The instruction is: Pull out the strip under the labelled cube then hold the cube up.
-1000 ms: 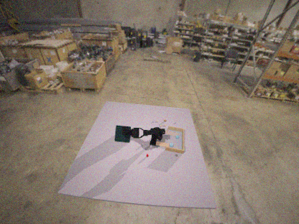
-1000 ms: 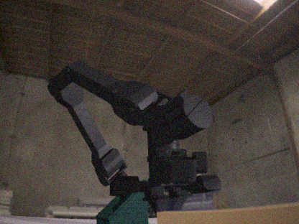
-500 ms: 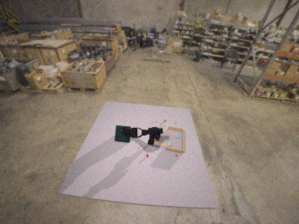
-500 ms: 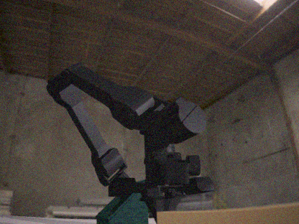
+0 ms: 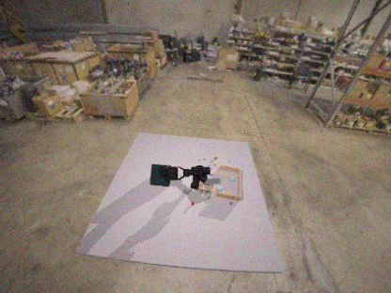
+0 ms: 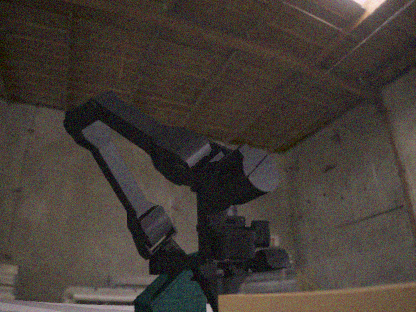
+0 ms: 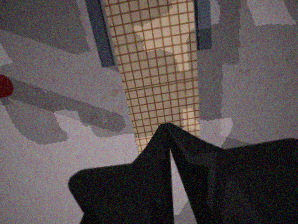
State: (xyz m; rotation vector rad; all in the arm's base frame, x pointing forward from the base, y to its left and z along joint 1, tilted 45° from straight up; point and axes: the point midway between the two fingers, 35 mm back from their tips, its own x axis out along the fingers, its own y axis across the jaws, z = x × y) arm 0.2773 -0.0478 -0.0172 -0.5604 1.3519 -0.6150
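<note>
Top view: the arm reaches from its green base [image 5: 161,175] to the near edge of a wooden tray [image 5: 240,185] on the pale mat [image 5: 155,235]; small cubes inside are too blurred to tell which is labelled.

Exterior view: the arm's links, the green base and the tray's edge show.

Wrist view: the gripper [image 7: 170,145] is fully shut, fingertips pressed on the gridded strip [image 7: 155,75] near its end. The strip looks thin, light and flexible; pinning it flat near that end seems the sound hold.
</note>
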